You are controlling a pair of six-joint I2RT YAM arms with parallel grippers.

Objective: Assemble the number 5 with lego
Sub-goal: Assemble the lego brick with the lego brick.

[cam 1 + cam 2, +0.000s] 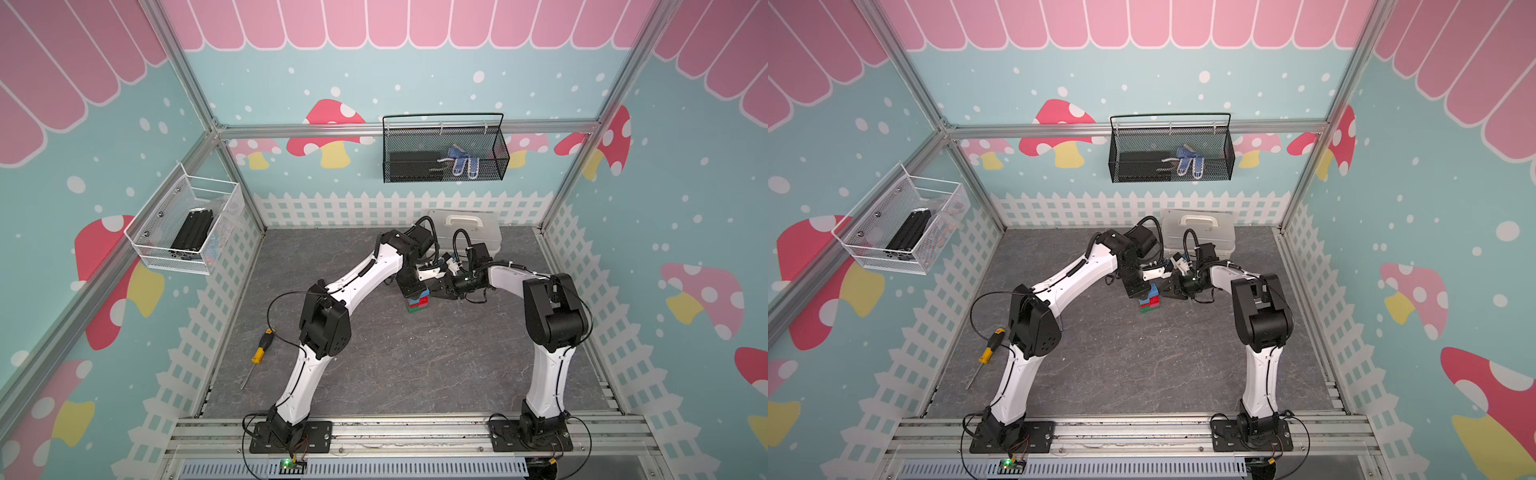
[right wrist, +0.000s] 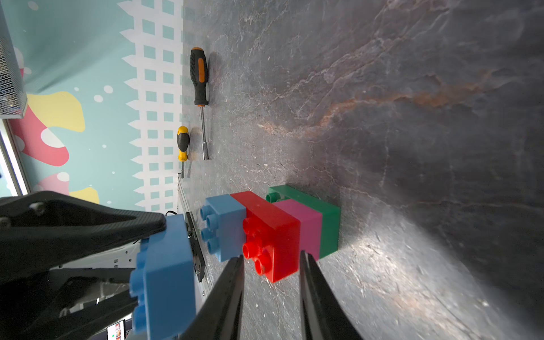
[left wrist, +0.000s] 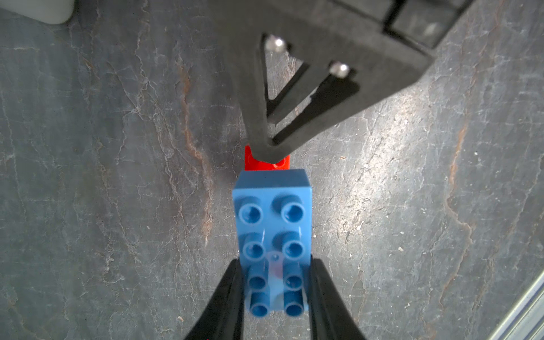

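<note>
The left arm (image 1: 357, 278) and the right arm (image 1: 552, 307) are meeting over the middle of a grey stone-patterned table (image 1: 415, 374). There, in both top views, an unfinished number 5 (image 1: 417, 303) is standing upright in lego. A clear plastic case (image 1: 469, 224) is sitting behind them by the back wall. The left gripper (image 3: 276, 262) is clamping a long blue brick (image 3: 272, 223) by its sides, holding it just above the stack with a small gap to the studs below. The right gripper (image 2: 272, 256) is reaching in from the side, its fingers pressing either side of the long red brick (image 2: 273, 223) at one end. Beneath the red, a short pink brick (image 2: 309, 226) is sitting on one end of the long green brick (image 2: 329, 229), which is resting on the table. A short blue brick (image 2: 229, 223) is capping the red's opposite end. A yellow-handled screwdriver (image 1: 261, 351) is lying well apart, on the left arm's side.
</note>
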